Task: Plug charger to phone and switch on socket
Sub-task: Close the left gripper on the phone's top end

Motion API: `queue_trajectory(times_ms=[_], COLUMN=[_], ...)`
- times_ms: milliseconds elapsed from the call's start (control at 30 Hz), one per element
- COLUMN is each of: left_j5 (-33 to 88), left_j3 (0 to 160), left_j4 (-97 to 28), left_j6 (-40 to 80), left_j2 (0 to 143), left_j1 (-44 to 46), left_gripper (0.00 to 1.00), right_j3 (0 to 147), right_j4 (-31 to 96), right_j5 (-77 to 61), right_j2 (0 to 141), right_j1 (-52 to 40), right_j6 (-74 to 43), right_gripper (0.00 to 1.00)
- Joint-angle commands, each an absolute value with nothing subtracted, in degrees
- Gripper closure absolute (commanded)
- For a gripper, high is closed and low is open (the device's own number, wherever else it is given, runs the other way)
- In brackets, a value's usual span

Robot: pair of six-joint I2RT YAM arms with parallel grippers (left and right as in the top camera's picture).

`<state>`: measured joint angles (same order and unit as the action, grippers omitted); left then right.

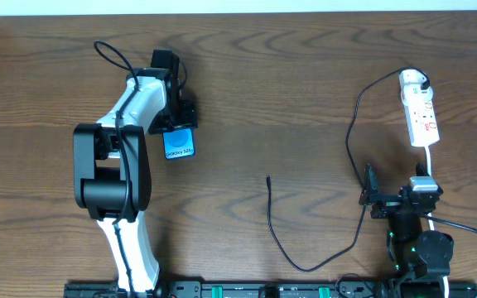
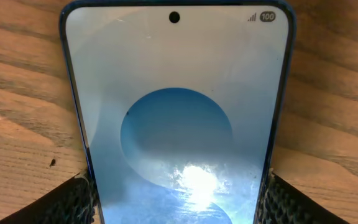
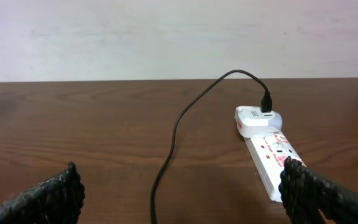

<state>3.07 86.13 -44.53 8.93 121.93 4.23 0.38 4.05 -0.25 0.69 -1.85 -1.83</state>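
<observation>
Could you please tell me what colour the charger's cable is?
The charger cable is black, clearest in the right wrist view.

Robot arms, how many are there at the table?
2. The left arm stretches out across the table to the phone. The right arm sits folded back, short of the socket. None seem hidden.

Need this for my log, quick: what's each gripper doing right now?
The left gripper is closing on the phone.
The right gripper is open, holding nothing.
</observation>
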Motion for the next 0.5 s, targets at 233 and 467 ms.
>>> queue_trajectory(times_ms=[233, 467], left_j5=[2.4, 2.4], left_j3=[85.3, 85.3], left_j4=[-44.9, -44.9], left_j6=[8.7, 8.7], left_j2=[124.6, 124.6], left_j1=[3.9, 3.9], left_gripper=[0.35, 0.45], right_j3=[0.3, 0.3], right_j4=[4.3, 4.3], right_j5=[-0.4, -0.4], right_j2=[0.3, 0.3], right_j1=[-2.3, -2.3], right_j6=[-0.8, -0.8], right_gripper=[0.01, 0.01])
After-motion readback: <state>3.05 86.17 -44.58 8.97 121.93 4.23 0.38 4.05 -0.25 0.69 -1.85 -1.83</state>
